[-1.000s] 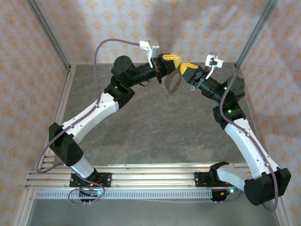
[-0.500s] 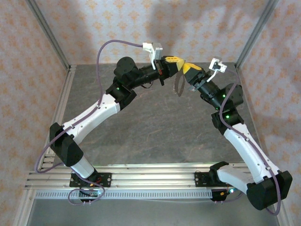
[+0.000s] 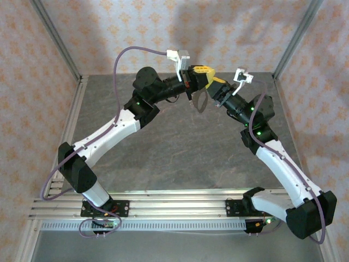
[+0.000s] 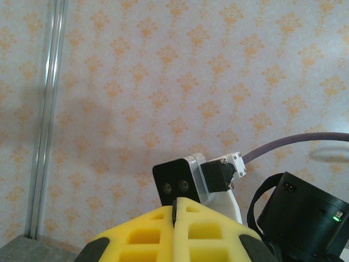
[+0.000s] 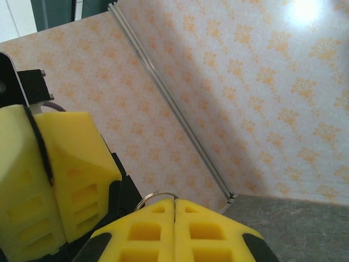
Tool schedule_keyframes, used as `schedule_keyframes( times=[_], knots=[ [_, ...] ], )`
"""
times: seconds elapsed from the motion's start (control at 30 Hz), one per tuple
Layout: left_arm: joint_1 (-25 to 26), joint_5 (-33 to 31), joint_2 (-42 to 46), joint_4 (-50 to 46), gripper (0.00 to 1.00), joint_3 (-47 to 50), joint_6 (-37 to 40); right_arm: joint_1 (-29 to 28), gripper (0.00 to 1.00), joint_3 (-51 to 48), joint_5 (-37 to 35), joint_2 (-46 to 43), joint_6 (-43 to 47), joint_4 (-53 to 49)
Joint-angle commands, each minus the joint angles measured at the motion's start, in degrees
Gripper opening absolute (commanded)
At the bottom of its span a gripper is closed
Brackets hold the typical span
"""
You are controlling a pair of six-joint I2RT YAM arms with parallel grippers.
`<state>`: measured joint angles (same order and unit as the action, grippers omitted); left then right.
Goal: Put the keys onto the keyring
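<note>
Both arms are raised at the back of the table, fingertips almost meeting. My right gripper (image 3: 212,82) (image 5: 174,201) is shut on the keyring: a thin silvery wire arc (image 5: 154,194) curves out of its pads, and a tan-brown toothed strap (image 3: 202,103) hangs below the two grippers. My left gripper (image 3: 208,72) (image 4: 175,201) is shut, with a thin dark sliver (image 4: 175,212) pinched between its yellow pads; I cannot tell what the sliver is. That gripper also stands close at the left of the right wrist view (image 5: 34,117). The keys are hidden.
The grey table (image 3: 180,147) lies well below both grippers. Patterned walls and aluminium corner posts (image 3: 57,41) (image 3: 297,38) close in the back and sides. The right arm's wrist camera (image 4: 177,183) sits just beyond my left fingertips.
The right gripper has moved slightly left and down against the left gripper's tips. The hanging strap has turned from a narrow curve to a broader oval. The left gripper shifted slightly right.
</note>
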<state>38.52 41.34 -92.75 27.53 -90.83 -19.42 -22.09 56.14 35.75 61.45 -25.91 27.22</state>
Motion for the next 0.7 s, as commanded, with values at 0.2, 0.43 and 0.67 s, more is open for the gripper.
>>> schedule_keyframes(
  times=[0.2,0.43,0.67],
  knots=[
    [0.06,-7.59,2.86,-5.33,0.07,-1.46,3.69,-0.17,0.00,1.06,-1.13,-2.08,2.67,-0.68],
    [-0.42,-12.12,4.94,-15.78,0.31,-3.96,5.43,-0.15,0.00,0.20,-2.70,-3.09,3.27,-2.47],
    [-1.92,-10.53,4.66,-24.73,0.38,-7.55,5.38,0.00,0.00,-0.04,-3.53,-3.71,3.92,-4.54]
  ],
)
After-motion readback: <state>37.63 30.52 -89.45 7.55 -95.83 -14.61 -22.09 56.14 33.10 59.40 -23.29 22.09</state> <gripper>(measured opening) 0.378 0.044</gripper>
